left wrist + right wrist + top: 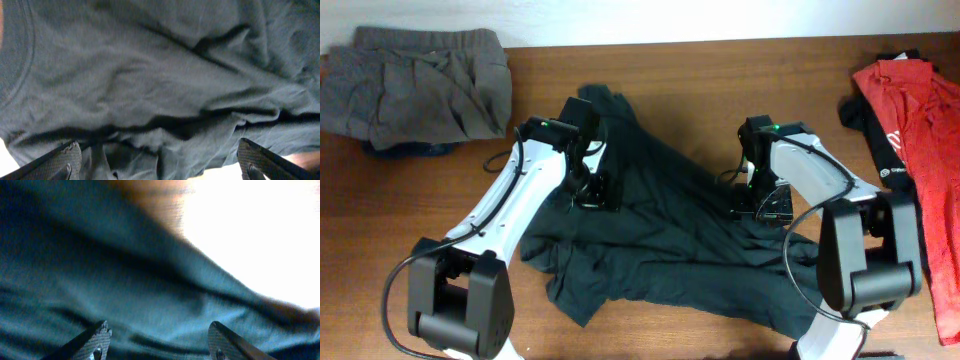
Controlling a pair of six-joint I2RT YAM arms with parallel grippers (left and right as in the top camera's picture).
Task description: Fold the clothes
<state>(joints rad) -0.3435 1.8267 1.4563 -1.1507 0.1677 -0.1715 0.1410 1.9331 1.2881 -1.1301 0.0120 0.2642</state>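
Note:
The clothes lie on a wooden table (650,70). A large black T-shirt (670,225) is crumpled in the middle, its collar seam curving at the left of the left wrist view. My left gripper (592,190) hangs over its upper left part, open wide (160,162), with wrinkled black cloth (150,75) under the jaws. Over the shirt's right part is my right gripper (763,208), its jaws also apart (160,342) above a wrinkled stretch of the same cloth (100,270). Neither holds anything. A grey elastic-waist garment (415,85) is at the far left, a red T-shirt (920,130) at the right edge.
A dark piece of cloth (410,150) peeks out under the grey garment. A black garment with white marks (870,125) lies under the red T-shirt's left side. Both arm bases stand at the near edge, the left (455,295) and the right (865,260).

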